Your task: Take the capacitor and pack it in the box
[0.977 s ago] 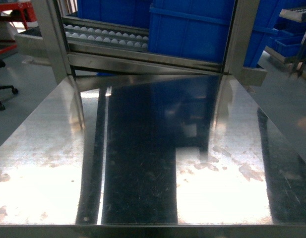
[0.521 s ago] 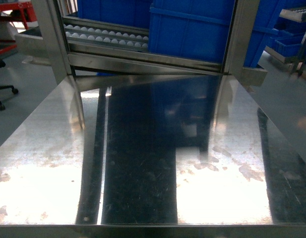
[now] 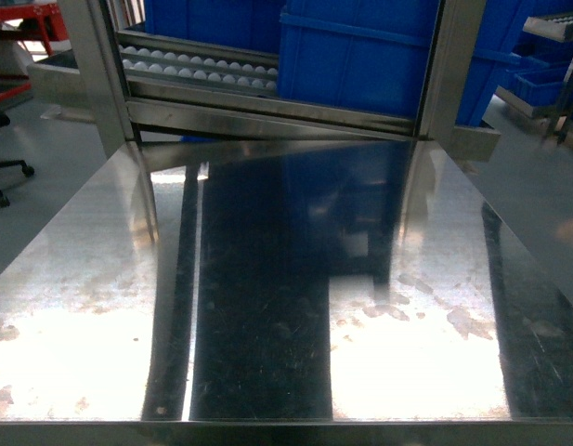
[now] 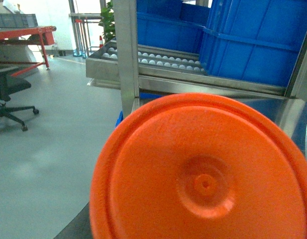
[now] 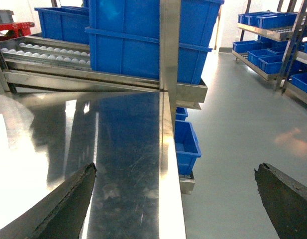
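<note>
A big orange round face (image 4: pixel 203 174) with raised rings and a dimple at its centre fills the lower left wrist view, very close to the camera. It looks like the capacitor's end, and it hides my left gripper's fingers, so their state does not show. In the right wrist view my right gripper (image 5: pixel 174 169) is open with nothing between its dark fingers (image 5: pixel 68 199). It hangs over the right edge of the steel table (image 5: pixel 123 139). The box is out of view. Neither gripper shows in the head view, only the bare table (image 3: pixel 267 279).
Large blue bins (image 3: pixel 351 56) and a roller conveyor (image 3: pixel 193 70) stand on a steel rack behind the table. A steel post (image 5: pixel 169 45) rises at the table's far right corner. A small blue bin (image 5: pixel 185 144) sits below the edge. An office chair (image 4: pixel 9 94) stands on the floor to the left.
</note>
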